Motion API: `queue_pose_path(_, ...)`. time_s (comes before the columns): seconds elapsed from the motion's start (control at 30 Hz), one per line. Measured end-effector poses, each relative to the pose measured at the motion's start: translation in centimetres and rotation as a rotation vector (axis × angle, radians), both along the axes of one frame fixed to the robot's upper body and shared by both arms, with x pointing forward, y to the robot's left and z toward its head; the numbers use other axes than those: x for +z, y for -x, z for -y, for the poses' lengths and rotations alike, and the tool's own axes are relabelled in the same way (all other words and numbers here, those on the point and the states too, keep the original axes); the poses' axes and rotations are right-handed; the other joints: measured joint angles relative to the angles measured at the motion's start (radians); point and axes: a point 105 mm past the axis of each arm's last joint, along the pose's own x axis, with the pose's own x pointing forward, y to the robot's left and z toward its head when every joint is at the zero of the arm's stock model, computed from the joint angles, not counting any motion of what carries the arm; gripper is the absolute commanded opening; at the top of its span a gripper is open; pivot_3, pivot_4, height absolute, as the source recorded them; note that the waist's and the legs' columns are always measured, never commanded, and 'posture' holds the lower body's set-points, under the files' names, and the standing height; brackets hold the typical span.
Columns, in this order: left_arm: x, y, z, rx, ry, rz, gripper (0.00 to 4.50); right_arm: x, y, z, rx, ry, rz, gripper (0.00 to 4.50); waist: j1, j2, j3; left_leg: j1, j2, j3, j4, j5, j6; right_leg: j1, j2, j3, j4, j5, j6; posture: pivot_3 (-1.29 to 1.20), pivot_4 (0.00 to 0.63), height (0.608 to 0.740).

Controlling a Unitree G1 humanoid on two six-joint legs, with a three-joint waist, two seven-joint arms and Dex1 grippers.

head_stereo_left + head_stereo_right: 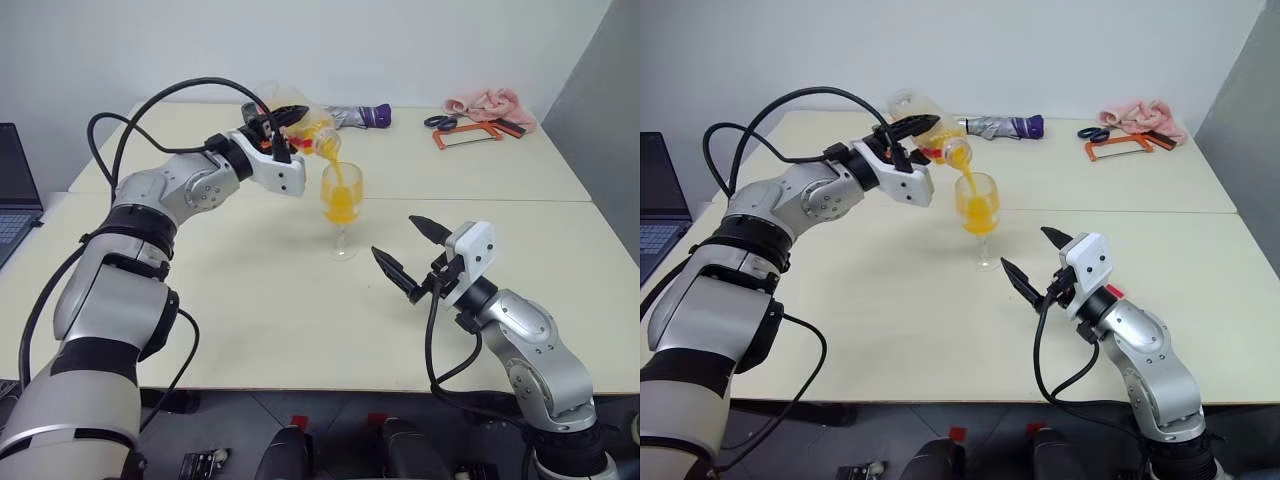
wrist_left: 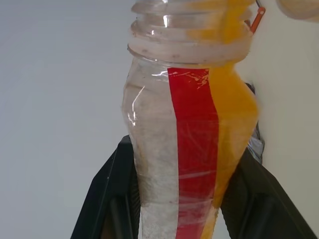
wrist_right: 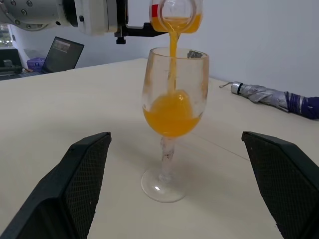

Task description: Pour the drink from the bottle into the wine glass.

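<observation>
Over the glass [image 1: 341, 205], mid-worktop [image 1: 250, 300]: the left jaws [image 1: 283, 128] are clamped on the bottle [image 1: 312, 128], tipped mouth-down just above the rim. The bottle's long axis runs from the jaws down toward the bowl; a stream of drink [image 1: 338, 178] falls inside. The bowl looks about half full. The right jaws [image 1: 405, 255] are spread wide and hold nothing, near the glass on the robot's right, apart from it.

Left wrist view: bottle [image 2: 189, 149] between both black fingers [image 2: 107, 199], drink pooled along one side toward the neck.

Right wrist view: glass [image 3: 172, 114] stands upright straight ahead of the spread jaws, foot flat on the worktop.

Judgement: pour mid-way. Mouth-over-rim alignment is what matters; the left arm carries it, while the right is nearer the stem for steadying.
</observation>
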Motion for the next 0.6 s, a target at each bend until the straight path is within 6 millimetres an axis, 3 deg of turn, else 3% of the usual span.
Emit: queue_pose_path(0.6,0.52,0.03,0.09,-0.003,0.004,0.018,1.68,-0.05,0.05,-0.16,0.007,-0.001,-0.002,4.5,0.0,0.0,0.0,0.0,0.0,0.0,0.0,0.002,-0.003,0.0,0.0,0.0,0.0,0.0,0.0,0.0,0.15,0.74)
